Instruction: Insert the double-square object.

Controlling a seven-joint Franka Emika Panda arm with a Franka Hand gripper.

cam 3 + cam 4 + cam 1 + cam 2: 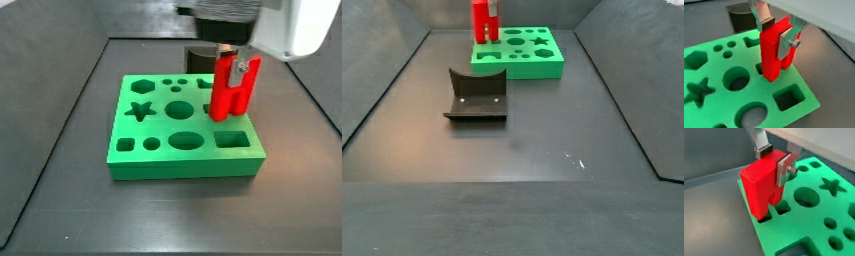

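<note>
While no brand, label or readable writing shows on any surface, the gripper (777,36) is plain to see: its two flat silver fingers (786,42) with dark pads are narrowed onto the upper part of the double-square object (773,52), a bright red peg of two joined square bars, which they clamp from opposite sides. In both wrist views the peg stands upright with its lower end still above a matching double-square hole of the green block (724,107), near one edge of that block; in a wrist view (761,188) one square of the hole shows dark beside the peg's foot. In a side view the red peg (233,90) is held over the block (181,165) just behind a square hole, under the white wrist of the arm (287,25). The block's top face carries other shaped holes, among them a star, circles, a hexagon and small round ones. In a side view the block (529,60) lies at the far end of the dark worktop (543,160), and the fixture (476,97), a dark bracket on a base plate, stands nearer the camera, apart from the block.
</note>
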